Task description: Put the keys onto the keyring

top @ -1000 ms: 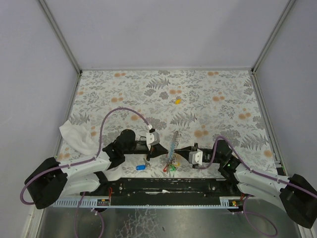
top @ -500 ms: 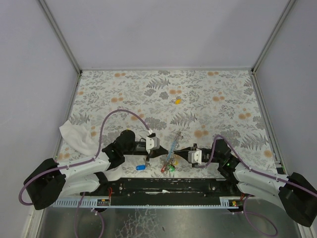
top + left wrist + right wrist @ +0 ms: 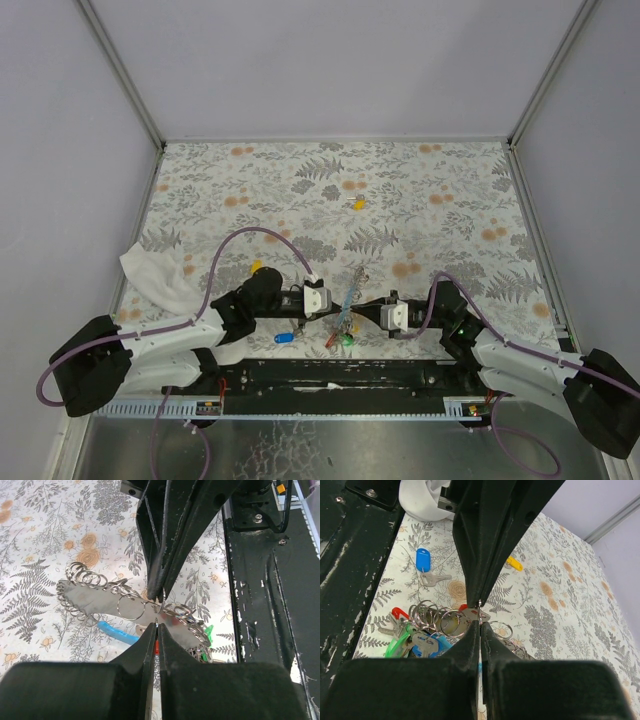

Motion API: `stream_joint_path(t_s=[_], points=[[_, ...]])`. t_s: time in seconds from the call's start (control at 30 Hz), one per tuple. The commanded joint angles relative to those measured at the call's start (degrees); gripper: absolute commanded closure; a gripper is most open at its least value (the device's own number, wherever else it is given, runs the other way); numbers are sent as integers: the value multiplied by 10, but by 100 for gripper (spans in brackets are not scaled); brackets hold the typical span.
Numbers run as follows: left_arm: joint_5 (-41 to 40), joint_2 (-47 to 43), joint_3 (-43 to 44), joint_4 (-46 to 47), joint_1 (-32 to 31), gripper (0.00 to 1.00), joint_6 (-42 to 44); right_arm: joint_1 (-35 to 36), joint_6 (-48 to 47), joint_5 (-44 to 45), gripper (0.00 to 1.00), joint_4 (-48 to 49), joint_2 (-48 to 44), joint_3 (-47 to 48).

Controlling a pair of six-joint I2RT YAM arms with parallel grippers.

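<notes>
Keyring (image 3: 348,298) is held up off table (image 3: 450,180), between arms; left gripper (image 3: 156,626) and right gripper (image 3: 480,617) both pressed together, tips at its ring; blue key (image 3: 284,337) near; yellow key (image 3: 357,203) well apart.

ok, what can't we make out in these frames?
Both wrist views: whether the left pincer or right pincer actually pinches the keyring; their shut tips cover the contact.
Top view: keys on the ring are too small to count.
Left wrist view: blue piece runs behind its own fingers; key or cord end, unclear.
Right wrist view: white object cut off by the top edge, unidentifiable.
</notes>
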Motion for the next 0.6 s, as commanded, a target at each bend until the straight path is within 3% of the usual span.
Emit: stream_joint_path(t_s=[0.0, 0.57], points=[[-26, -9, 17, -2, -4, 100, 24, -3, 3, -23, 100, 31, -1, 29], [-7, -14, 17, 6, -4, 100, 29, -4, -4, 3, 100, -1, -1, 38]])
